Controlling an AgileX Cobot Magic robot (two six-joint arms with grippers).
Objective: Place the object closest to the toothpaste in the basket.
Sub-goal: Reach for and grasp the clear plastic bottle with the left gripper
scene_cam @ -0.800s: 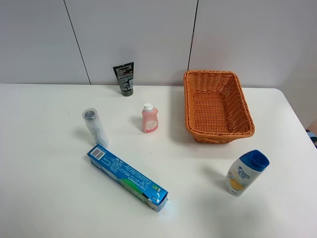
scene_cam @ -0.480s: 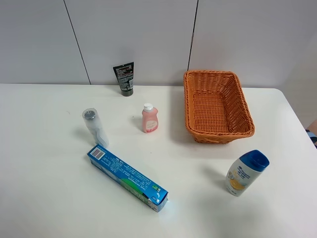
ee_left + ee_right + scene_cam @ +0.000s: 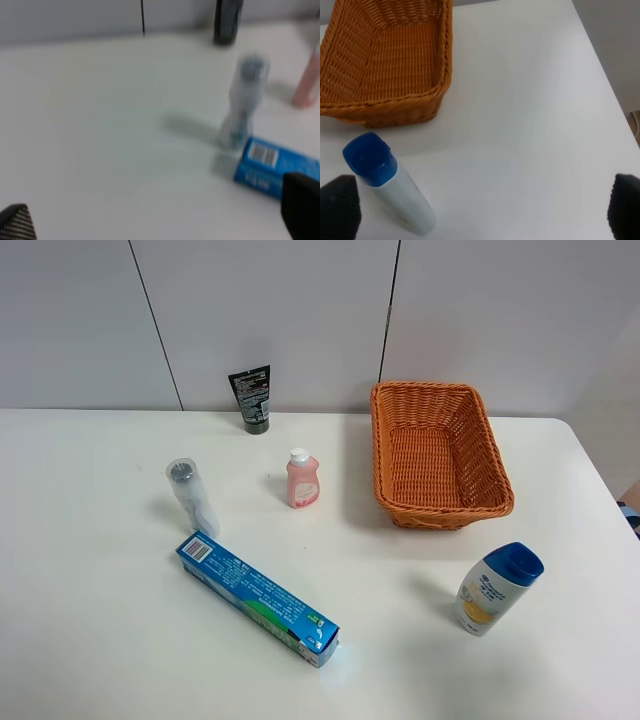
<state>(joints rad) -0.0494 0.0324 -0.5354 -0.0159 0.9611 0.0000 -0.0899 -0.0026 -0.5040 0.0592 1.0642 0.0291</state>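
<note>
The toothpaste is a long blue box (image 3: 258,598) lying flat at the front left of the table; it also shows in the left wrist view (image 3: 272,167). A clear bottle with a dark cap (image 3: 192,497) stands closest to it, just behind its barcode end, and shows blurred in the left wrist view (image 3: 242,102). The orange wicker basket (image 3: 495,455) sits at the back right and is empty; the right wrist view shows it (image 3: 385,102). Neither arm shows in the exterior view. My left gripper (image 3: 160,215) and right gripper (image 3: 481,207) are open and empty.
A pink bottle (image 3: 302,479) stands mid-table. A black tube (image 3: 252,398) stands against the back wall. A white shampoo bottle with a blue cap (image 3: 495,589) stands in front of the basket, well ahead of my right gripper (image 3: 390,187).
</note>
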